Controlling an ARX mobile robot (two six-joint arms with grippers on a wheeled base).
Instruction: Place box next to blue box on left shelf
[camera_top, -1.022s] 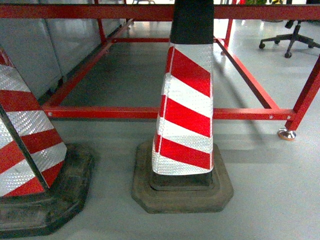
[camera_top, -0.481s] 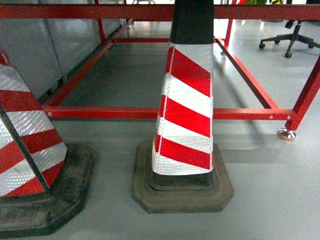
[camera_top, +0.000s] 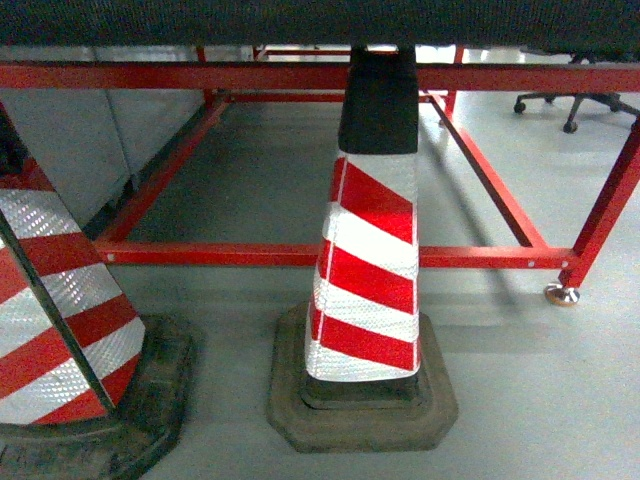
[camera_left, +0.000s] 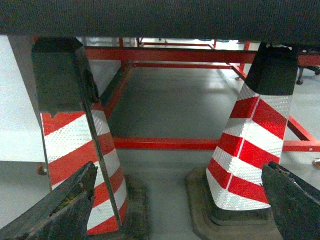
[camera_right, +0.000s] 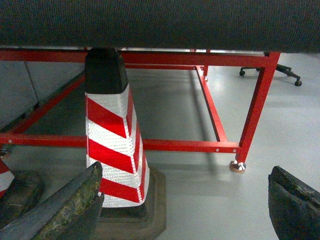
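- Two dark, worn fingers (camera_left: 60, 210) of the left pincer (camera_left: 175, 207) sit at the bottom corners, spread wide apart with nothing between them
- A red-and-white striped traffic cone with black top (camera_left: 75, 135) stands left; a second striped cone (camera_left: 252, 145) stands right
- A red steel frame (camera_left: 165, 143) crosses the grey floor (camera_left: 180, 100) behind them
- A dark textured underside (camera_left: 160, 17) spans the top

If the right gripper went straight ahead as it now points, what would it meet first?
Probably the red frame: its low bar crosses between the open fingers. The cone stands nearer but left of centre, so it might be clipped; depth is unclear.
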